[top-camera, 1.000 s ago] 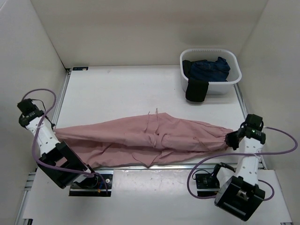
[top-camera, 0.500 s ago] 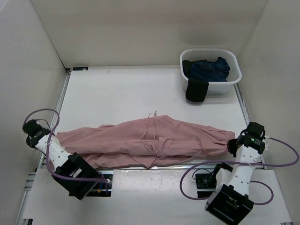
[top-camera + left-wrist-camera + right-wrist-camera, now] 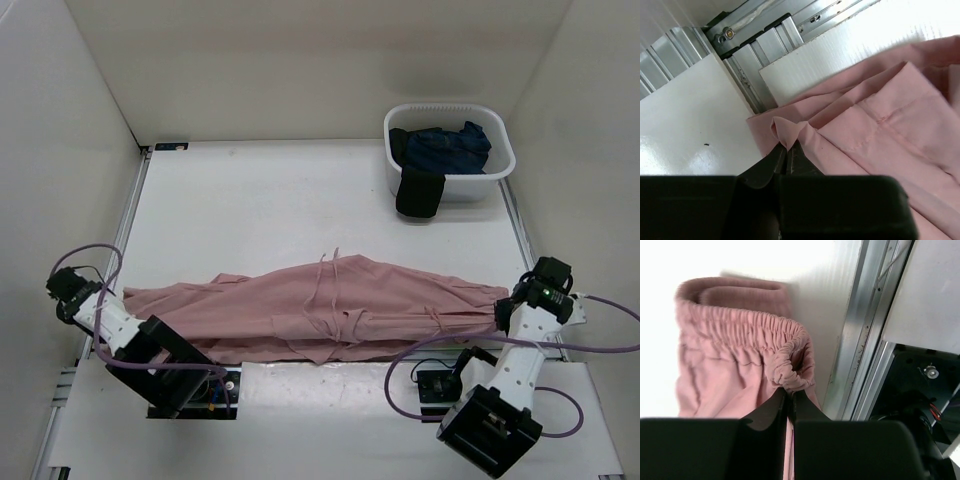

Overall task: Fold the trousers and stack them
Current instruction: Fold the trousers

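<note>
The dusty-pink trousers (image 3: 320, 305) lie stretched left to right along the near edge of the table, wrinkled, with a thin drawstring over the middle. My left gripper (image 3: 125, 297) is shut on a hem corner of the trousers (image 3: 788, 131) at their left end. At the right end my right gripper (image 3: 503, 313) is shut on the gathered elastic waistband (image 3: 790, 374), close to the metal rail. Both ends rest low, near the table surface.
A white plastic tub (image 3: 449, 152) at the back right holds a dark navy garment (image 3: 446, 148), with a black cloth piece (image 3: 419, 192) hanging over its front wall. White walls enclose the table on three sides. Metal rails (image 3: 865, 355) run along the table's edges.
Both grippers have moved toward the near edge, the left one also lower, carrying the trousers' ends with them. The cloth now lies flatter and closer to the front edge.
</note>
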